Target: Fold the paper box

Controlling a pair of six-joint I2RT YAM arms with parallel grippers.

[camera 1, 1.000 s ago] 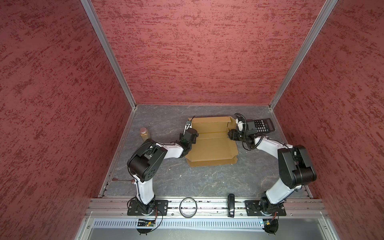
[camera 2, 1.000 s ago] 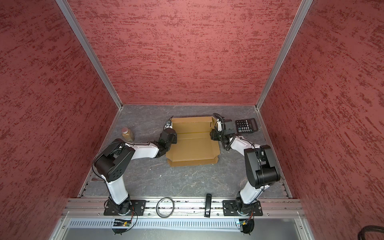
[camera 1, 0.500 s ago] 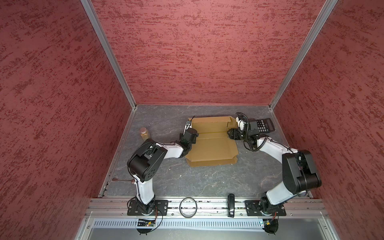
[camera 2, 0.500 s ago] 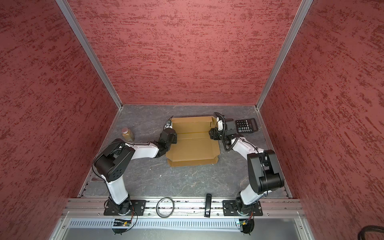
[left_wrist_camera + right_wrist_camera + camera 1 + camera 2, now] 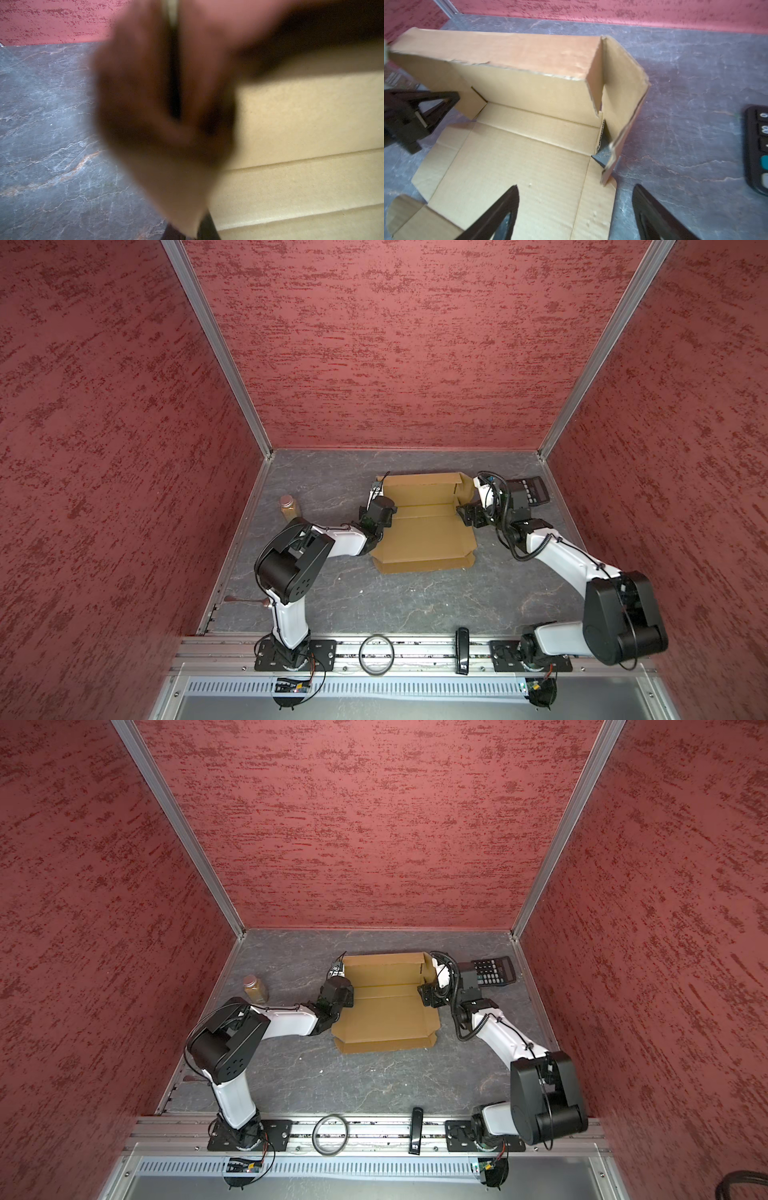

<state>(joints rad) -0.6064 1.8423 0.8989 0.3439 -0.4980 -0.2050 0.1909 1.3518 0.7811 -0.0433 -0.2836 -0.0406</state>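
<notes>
**Paper box [image 5: 424, 531] half raised between two robot arms**

Toward the rear middle of a grey, marble-patterned counter [image 5: 415, 605] lies the paper box, a plain brown corrugated cardboard sheet, die-cut with flaps and creases. Its base and the flap nearest the robot lie flat. The long rear wall stands upright, and a small end flap [image 5: 623, 99] at that wall's right corner juts outward at an angle, not yet tucked in.

The left gripper [image 5: 377, 489] sits at the box's left end with its jaws clenched. Blurred brown card fills its wrist view, so it appears to pinch the rear wall's left flap — a hold that would brace the wall and stop the sheet sliding.

The right gripper [image 5: 577, 209] hovers low at the box's right edge, jaws released and spread wide, grasping nothing. One finger is above the base, one above bare counter — a straddle suited to taking the flat right side panel.

A black rectangular calculator [image 5: 536, 491] lies just beyond the right wrist, apart from the box.
</notes>
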